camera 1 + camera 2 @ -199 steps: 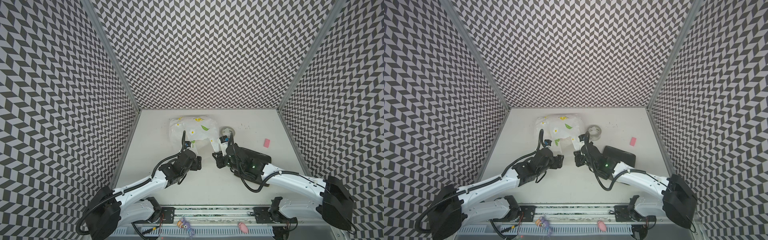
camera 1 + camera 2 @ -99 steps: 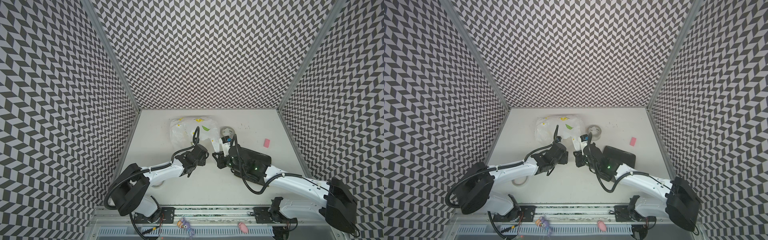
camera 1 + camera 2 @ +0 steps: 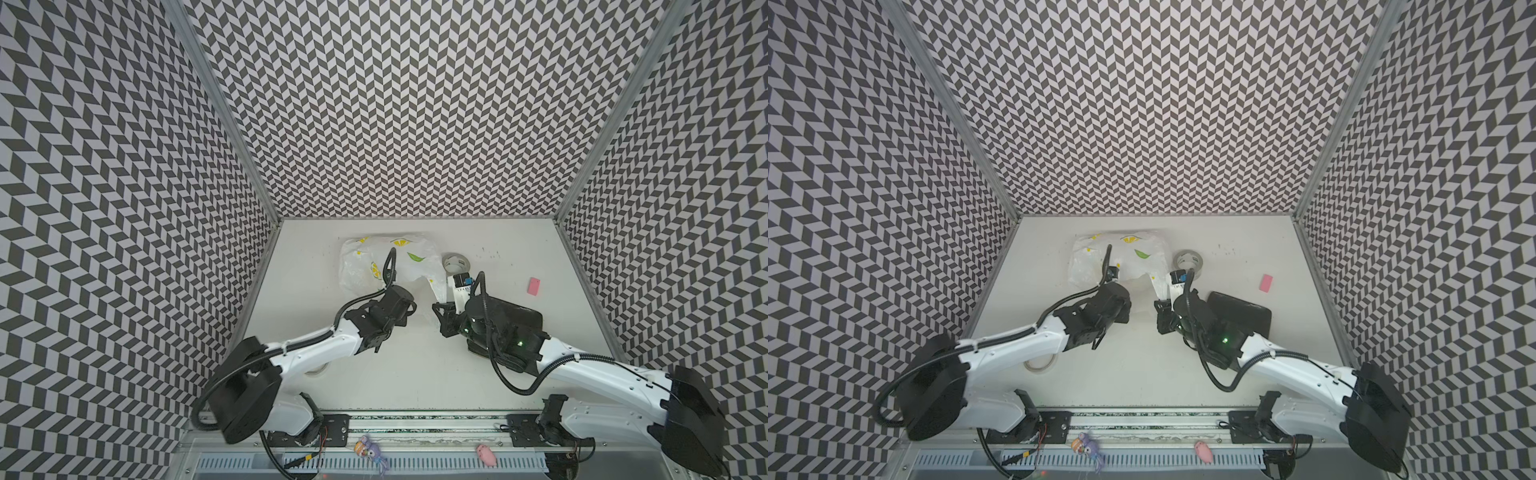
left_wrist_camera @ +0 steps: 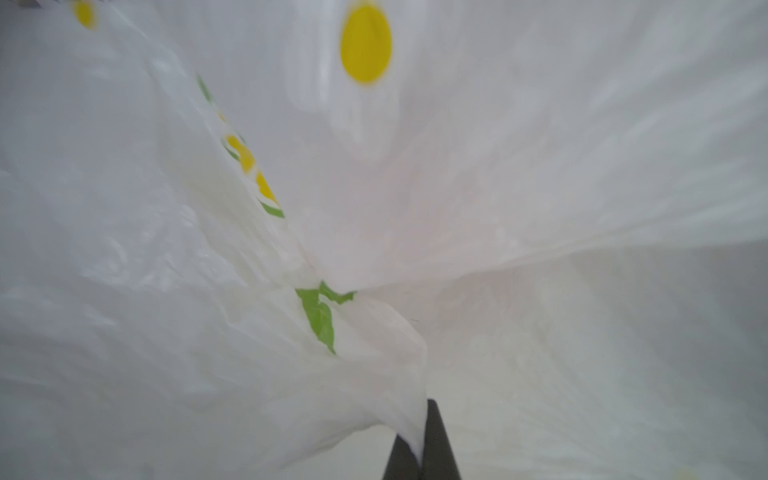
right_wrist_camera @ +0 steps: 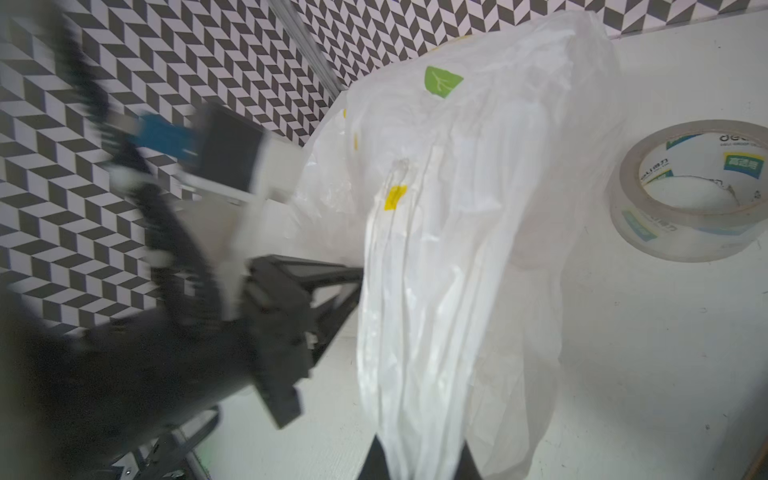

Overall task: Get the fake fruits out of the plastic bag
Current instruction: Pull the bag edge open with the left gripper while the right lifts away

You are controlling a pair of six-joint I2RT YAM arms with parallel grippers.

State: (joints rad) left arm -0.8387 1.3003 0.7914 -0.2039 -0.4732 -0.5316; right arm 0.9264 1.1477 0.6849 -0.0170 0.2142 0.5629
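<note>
While the left end effector [image 4: 422,451] and right end effector [image 5: 419,463] are pinching the plastic bag [image 3: 424,266], hard pulling is risking tears. Its slick film is also threatening to slip free.

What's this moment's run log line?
left end effector: shut on plastic bag | right end effector: shut on plastic bag | fake fruits: unseen

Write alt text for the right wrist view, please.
The right gripper is shut on a gathered handle of the white plastic bag above the table. The blurred left gripper meets the bag's edge; a tape roll lies beside the bag.
</note>
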